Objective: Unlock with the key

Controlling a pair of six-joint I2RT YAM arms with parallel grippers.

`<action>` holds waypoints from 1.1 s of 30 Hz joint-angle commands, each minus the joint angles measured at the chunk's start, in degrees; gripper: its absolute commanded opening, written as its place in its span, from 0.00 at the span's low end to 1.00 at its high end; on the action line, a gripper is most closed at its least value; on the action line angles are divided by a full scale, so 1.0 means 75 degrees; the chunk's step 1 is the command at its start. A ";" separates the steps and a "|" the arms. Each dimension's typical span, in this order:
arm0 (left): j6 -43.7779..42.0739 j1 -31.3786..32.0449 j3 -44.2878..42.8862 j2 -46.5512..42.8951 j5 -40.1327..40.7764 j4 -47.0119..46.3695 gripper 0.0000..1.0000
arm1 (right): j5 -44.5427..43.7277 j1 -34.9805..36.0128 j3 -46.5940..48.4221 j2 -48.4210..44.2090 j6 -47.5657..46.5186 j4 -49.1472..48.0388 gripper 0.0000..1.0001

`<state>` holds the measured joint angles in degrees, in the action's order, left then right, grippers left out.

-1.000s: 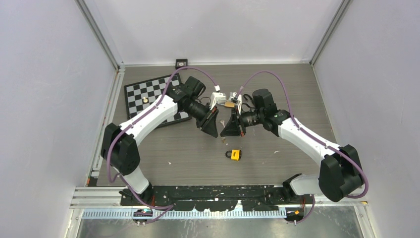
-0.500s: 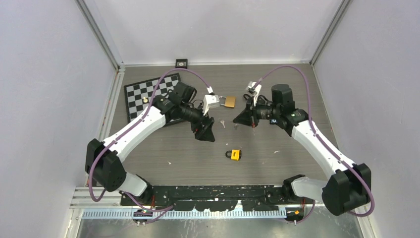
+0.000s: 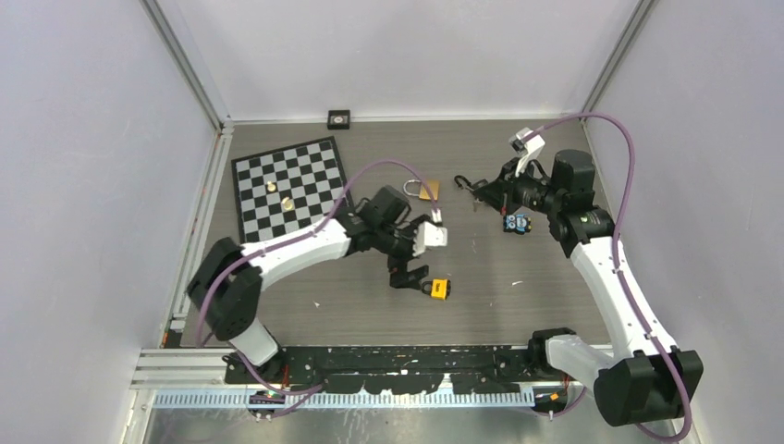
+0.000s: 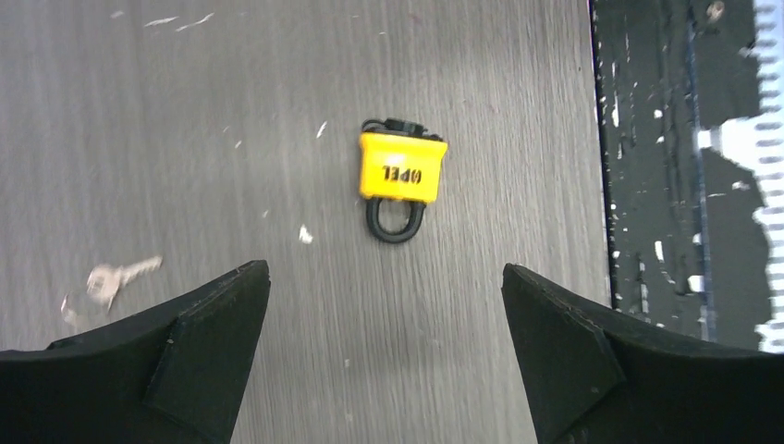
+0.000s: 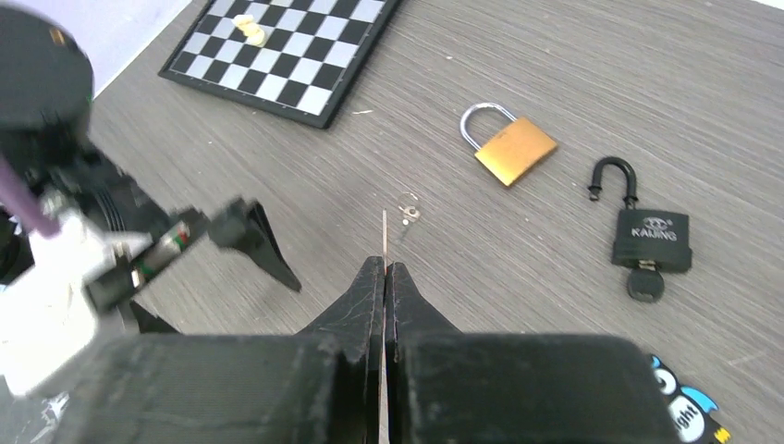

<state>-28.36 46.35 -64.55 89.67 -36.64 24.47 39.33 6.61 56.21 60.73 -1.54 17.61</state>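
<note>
My right gripper (image 5: 385, 266) is shut on a thin metal key blade (image 5: 385, 231), seen edge-on and poking out past the fingertips. It hangs at the far right, above the table. A brass padlock (image 5: 508, 148) (image 3: 425, 190) lies ahead of it, shackle closed. A black padlock (image 5: 650, 239) (image 3: 465, 183) lies beside it, shackle swung open and a key (image 5: 644, 285) in its body. My left gripper (image 4: 384, 268) (image 3: 407, 276) is open, hovering just short of a yellow padlock (image 4: 401, 166) (image 3: 440, 288). A loose silver key (image 4: 116, 277) lies on the table left of it.
A chessboard (image 3: 287, 180) with two small pieces lies at the far left. A blue sticker (image 3: 516, 223) lies on the table under my right arm. The black base rail (image 4: 684, 185) runs along the near edge, close to the yellow padlock. Walls enclose three sides.
My left gripper has opened and swung from beside the right gripper toward the near edge, over the yellow padlock. My right arm has drawn back to the far right, still shut.
</note>
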 commanded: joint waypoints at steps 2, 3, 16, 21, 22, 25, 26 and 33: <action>-0.1508 0.0800 -0.0650 0.1153 0.0658 -0.0433 1.00 | 0.0291 -0.0545 -0.0260 -0.0202 0.0201 -0.0359 0.00; -0.1625 0.0930 -0.0762 0.1358 0.0827 -0.0407 1.00 | 0.0349 -0.0612 -0.0319 -0.0229 0.0196 -0.0401 0.00; -0.2001 0.1946 -0.1188 0.2888 0.2607 -0.0470 0.86 | 0.0595 -0.0780 -0.0509 -0.0055 0.0181 -0.0423 0.00; -0.1896 0.1941 -0.0909 0.2807 0.2624 -0.0554 0.58 | 0.0633 -0.0782 -0.0510 0.0017 0.0181 -0.0404 0.01; -0.1912 0.1930 -0.0889 0.2774 0.2614 -0.0464 0.49 | 0.0638 -0.0777 -0.0520 0.0017 0.0186 -0.0407 0.00; -0.1840 0.1785 -0.0739 0.2547 0.2541 -0.0287 0.22 | 0.0666 -0.0776 -0.0532 -0.0027 0.0182 -0.0412 0.00; -0.1760 0.1667 -0.0637 0.2405 0.2375 -0.0309 0.14 | 0.0674 -0.0776 -0.0533 -0.0050 0.0172 -0.0409 0.00; -0.0418 -0.0141 0.0230 0.0605 -0.0964 -0.0805 0.00 | 0.1051 -0.0776 -0.0439 -0.0129 0.0112 -0.0327 0.01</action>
<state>-38.20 53.58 -65.01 104.12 -27.20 21.19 43.79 0.99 51.94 60.77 -0.69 17.17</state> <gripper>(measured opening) 0.471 0.027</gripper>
